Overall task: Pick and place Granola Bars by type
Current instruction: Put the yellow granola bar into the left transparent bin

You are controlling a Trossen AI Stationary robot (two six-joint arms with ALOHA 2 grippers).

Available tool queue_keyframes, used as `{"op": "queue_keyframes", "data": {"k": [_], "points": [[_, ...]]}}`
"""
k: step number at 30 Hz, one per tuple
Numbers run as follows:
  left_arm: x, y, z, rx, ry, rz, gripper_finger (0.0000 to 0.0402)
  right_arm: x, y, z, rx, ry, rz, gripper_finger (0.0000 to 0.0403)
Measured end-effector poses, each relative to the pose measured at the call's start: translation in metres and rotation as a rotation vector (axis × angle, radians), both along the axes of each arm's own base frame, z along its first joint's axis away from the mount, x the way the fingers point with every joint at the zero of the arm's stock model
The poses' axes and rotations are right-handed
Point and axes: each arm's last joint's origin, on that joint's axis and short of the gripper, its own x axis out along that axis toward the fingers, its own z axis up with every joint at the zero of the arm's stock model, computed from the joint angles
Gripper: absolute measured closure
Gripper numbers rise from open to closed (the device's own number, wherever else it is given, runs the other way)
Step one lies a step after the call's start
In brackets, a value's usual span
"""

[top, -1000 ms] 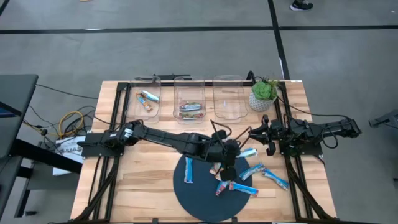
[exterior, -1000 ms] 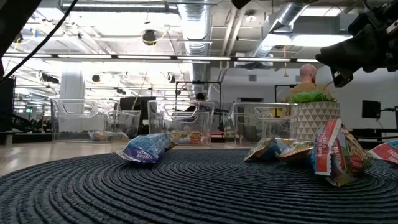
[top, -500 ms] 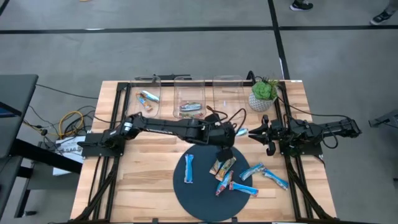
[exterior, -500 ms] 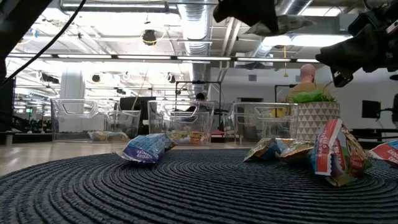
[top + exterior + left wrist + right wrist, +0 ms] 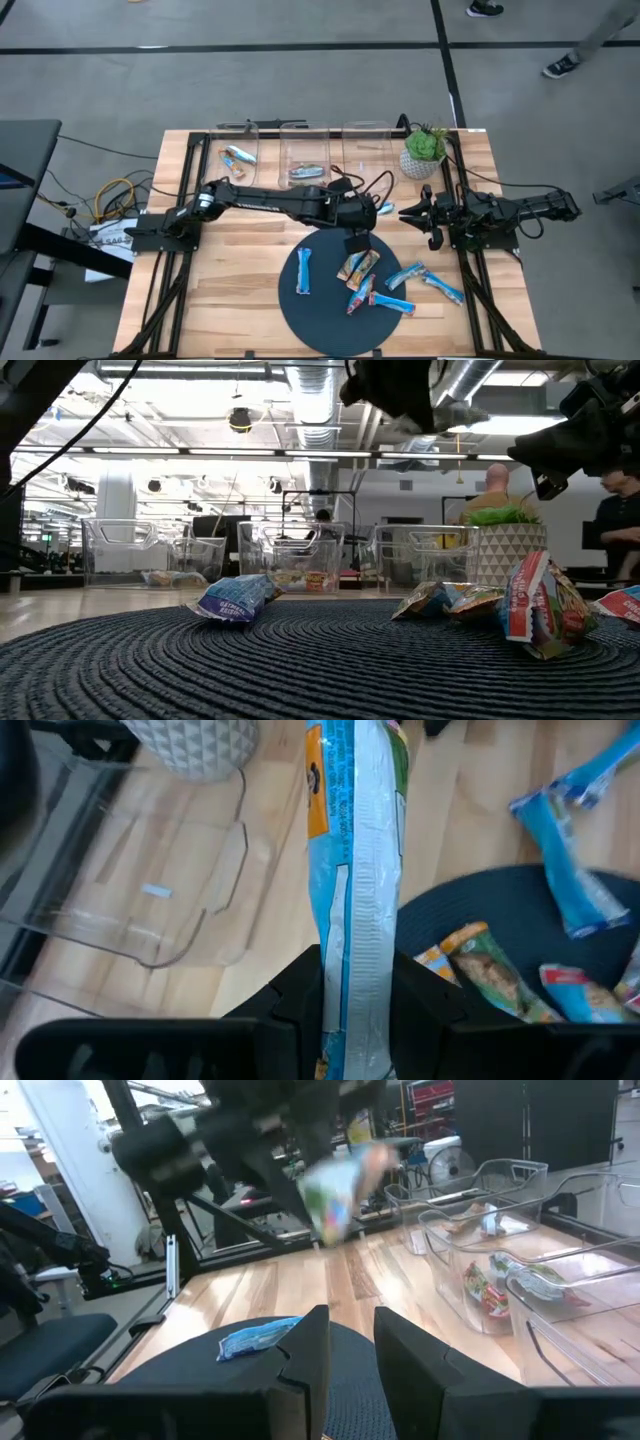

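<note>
My left gripper [image 5: 366, 214] is above the wood between the round dark mat [image 5: 322, 325] and the clear bins, shut on a multicoloured granola bar [image 5: 352, 870] whose free end [image 5: 386, 210] sticks out toward the table's right. Several more bars, blue [image 5: 304, 272] and multicoloured [image 5: 358, 265], lie flat on the mat. The left bin [image 5: 236, 175] holds a blue bar, the middle bin [image 5: 306, 185] multicoloured ones. My right gripper [image 5: 429, 216] rests at the table's right, its fingers [image 5: 305, 1350] narrowly apart with nothing between them. My left gripper pinches the bar between its two fingers near one end [image 5: 350, 988]. The fingers [image 5: 425, 995] lie across the bar's width, on its two long edges. The bar runs on past the fingertips, seam side toward the camera, lifted clear of the table and the mat.
The right bin [image 5: 367, 178] stands by the far edge with nothing in it. Beside it is a potted plant [image 5: 422, 152]. One blue bar [image 5: 442, 289] lies partly off the mat's right rim. Black frame rails run along both table sides.
My left gripper has carried the bar from above the mat toward the table's far edge and the bins, staying shut on it. It has turned so that the bar's free end points more to the right. The bars on the mat have stayed put.
</note>
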Motion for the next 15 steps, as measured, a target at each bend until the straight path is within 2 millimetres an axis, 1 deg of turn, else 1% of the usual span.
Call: {"op": "queue_keyframes", "data": {"k": [4, 8, 12, 15], "points": [[-0.001, 0.000, -0.014, 0.004, 0.016, -0.008, 0.0320, 0.000, 0.000, 0.000, 0.000, 0.000, 0.000, 0.0326], [-0.013, 0.001, -0.024, -0.007, 0.002, 0.000, 0.0320, 0.000, 0.000, 0.000, 0.000, 0.000, 0.000, 0.0326], [-0.034, 0.004, -0.035, -0.017, -0.021, 0.005, 0.0320, 0.000, 0.000, 0.000, 0.000, 0.000, 0.000, 0.0326], [-0.056, 0.007, -0.040, -0.041, -0.040, 0.028, 0.0320, 0.000, 0.000, 0.000, 0.000, 0.000, 0.000, 0.0326]]}}
